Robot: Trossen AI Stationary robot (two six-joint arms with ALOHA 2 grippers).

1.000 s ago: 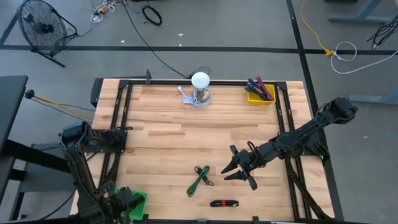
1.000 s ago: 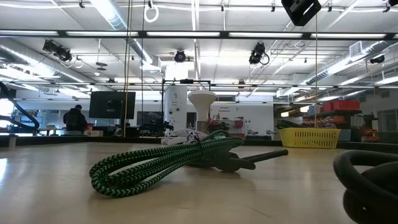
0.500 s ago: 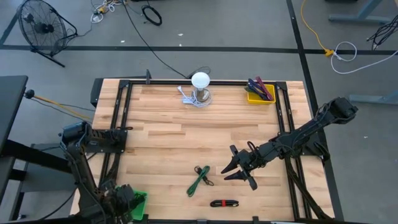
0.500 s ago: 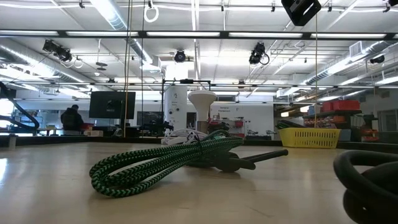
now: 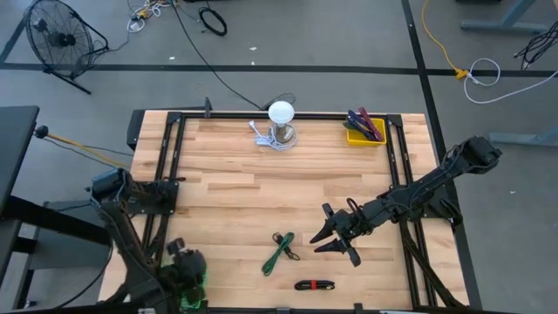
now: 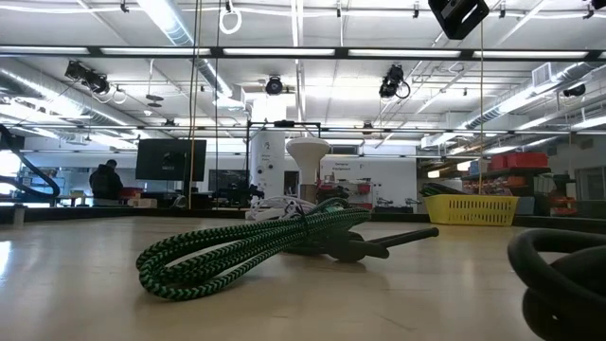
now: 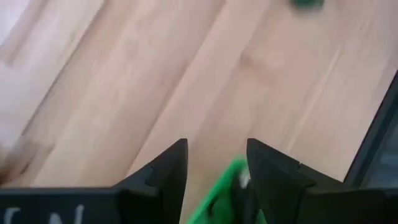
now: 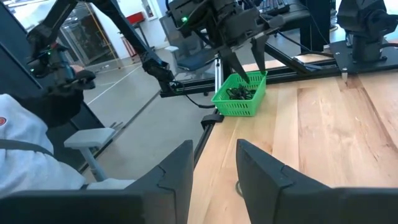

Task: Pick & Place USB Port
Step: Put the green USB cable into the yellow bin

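Left pincer [image 5: 187, 277] above basket [image 8: 239, 96]; cable [image 5: 281, 251] mid-table.

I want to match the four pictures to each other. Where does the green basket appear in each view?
High view: green basket at the bottom left table corner, partly under the left gripper.
Low view: not in it.
Left wrist view: a green edge shows between that gripper's open fingers.
Right wrist view: basket in the upper middle, at the table edge, left gripper above it.
Shared landmark: the left gripper over the basket.
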